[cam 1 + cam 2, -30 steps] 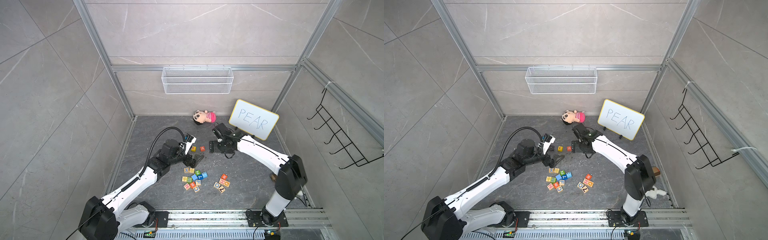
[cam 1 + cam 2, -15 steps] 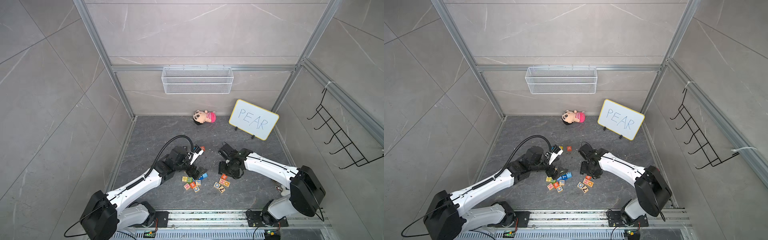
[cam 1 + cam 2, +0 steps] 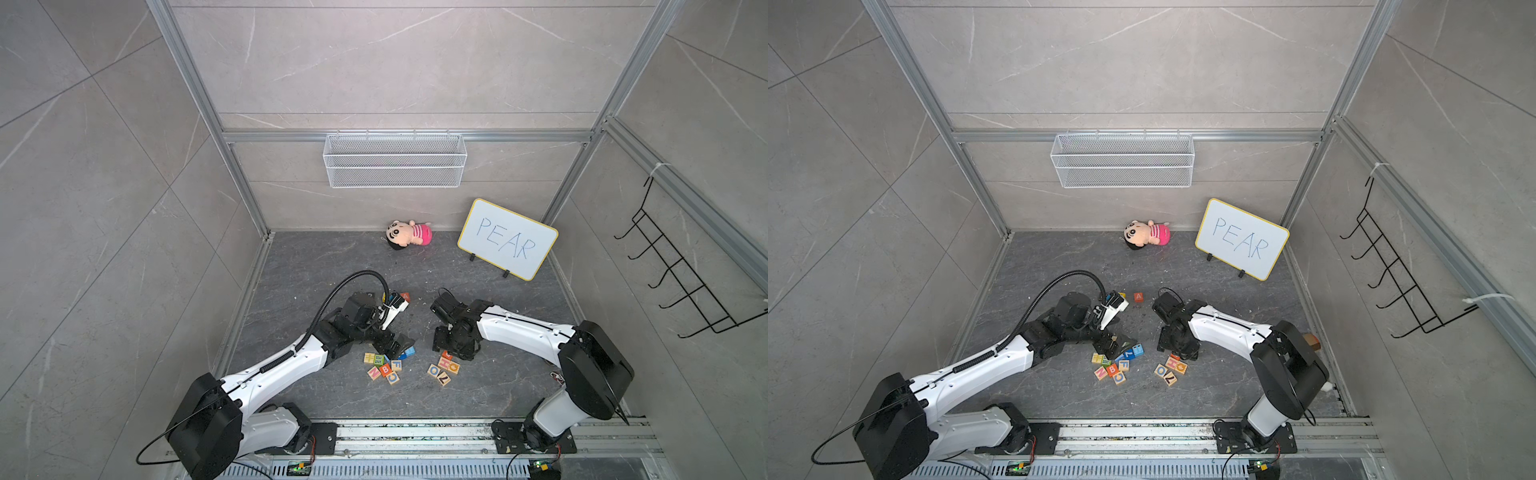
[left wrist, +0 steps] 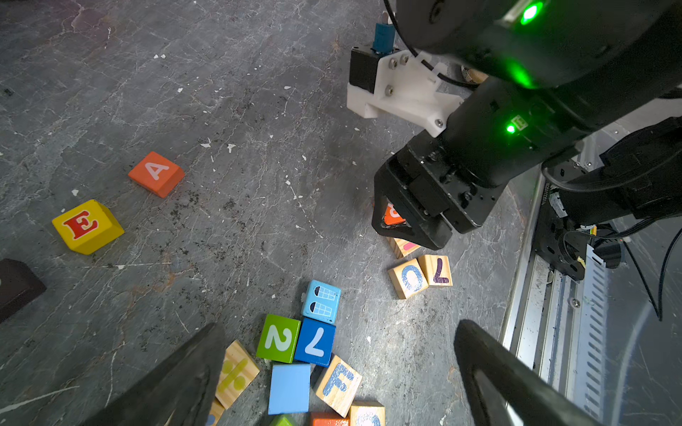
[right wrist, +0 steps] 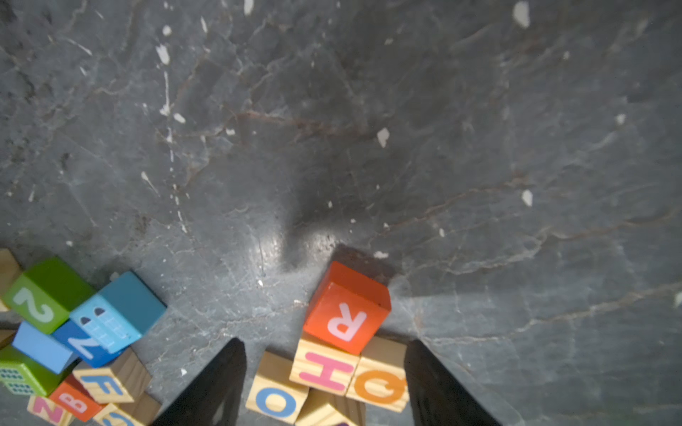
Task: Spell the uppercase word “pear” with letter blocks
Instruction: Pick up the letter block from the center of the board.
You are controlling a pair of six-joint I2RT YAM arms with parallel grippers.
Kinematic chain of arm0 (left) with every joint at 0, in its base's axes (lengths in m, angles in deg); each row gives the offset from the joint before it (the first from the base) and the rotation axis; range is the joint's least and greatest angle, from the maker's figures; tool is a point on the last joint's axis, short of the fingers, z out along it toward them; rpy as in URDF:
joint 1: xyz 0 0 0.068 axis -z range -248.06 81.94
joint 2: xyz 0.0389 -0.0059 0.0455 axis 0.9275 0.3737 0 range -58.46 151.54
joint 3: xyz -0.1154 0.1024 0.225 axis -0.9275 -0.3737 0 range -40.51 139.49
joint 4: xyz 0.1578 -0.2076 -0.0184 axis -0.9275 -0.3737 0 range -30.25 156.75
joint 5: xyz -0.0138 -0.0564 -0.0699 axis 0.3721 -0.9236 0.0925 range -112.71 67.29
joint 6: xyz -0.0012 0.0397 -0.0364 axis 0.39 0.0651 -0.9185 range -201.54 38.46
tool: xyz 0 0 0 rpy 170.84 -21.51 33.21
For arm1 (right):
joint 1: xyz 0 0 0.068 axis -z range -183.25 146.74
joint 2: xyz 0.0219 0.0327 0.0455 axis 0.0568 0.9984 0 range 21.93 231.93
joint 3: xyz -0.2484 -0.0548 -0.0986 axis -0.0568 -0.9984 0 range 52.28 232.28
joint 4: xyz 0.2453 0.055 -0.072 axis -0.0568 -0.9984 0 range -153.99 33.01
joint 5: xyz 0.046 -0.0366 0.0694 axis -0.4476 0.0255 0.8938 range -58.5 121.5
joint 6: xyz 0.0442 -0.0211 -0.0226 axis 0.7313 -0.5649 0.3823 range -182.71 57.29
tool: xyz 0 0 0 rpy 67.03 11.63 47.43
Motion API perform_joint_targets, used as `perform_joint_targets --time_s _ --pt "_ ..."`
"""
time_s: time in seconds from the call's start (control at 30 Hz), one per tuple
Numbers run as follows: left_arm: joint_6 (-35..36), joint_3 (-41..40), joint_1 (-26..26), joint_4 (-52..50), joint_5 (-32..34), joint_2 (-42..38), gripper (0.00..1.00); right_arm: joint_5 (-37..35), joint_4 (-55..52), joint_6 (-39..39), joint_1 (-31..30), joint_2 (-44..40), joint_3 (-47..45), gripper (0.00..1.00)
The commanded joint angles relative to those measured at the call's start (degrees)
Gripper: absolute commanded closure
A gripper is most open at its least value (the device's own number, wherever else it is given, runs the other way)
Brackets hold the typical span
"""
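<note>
Where the camera head looks down, both top views show the right gripper (image 3: 451, 351) low over the red R block (image 3: 446, 355), which sits at the back of a small wooden cluster near the middle of the table's (image 3: 332, 270) front edge. The left gripper (image 3: 394, 345) hovers over the neighbouring pile. The A block (image 3: 1138, 296) lies farther back, toward the table's middle.

From the left wrist, that arm's jaws gape wide and empty. The E block (image 4: 86, 225) lies near the A, and a black cube (image 4: 14, 284), probably the P, is cut off by the frame.

From the right wrist, the jaws stand apart on either side of the R, clamping nothing. The R lies between and just ahead of the tips, hard against the wooden H cube (image 5: 324, 369). The right arm is plainly nearer, so this pick looks like its job.
</note>
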Motion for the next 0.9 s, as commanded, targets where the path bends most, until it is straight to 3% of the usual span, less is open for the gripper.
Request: perform_joint_targets --time_s 0.0,0.53,0.87 --pt "0.8 2.5 0.6 0.2 -1.0 0.1 0.00 -2.5 0.5 0.4 -0.4 2.5 1.5 0.29" --pt "1.1 4.9 1.6 -2.0 1.0 0.1 0.00 -3.2 1.3 0.1 -0.4 5.7 2.9 0.33" --pt "0.7 5.1 2.7 -1.5 1.8 0.8 0.00 -3.3 3.9 -2.4 -0.6 5.3 3.1 0.45"
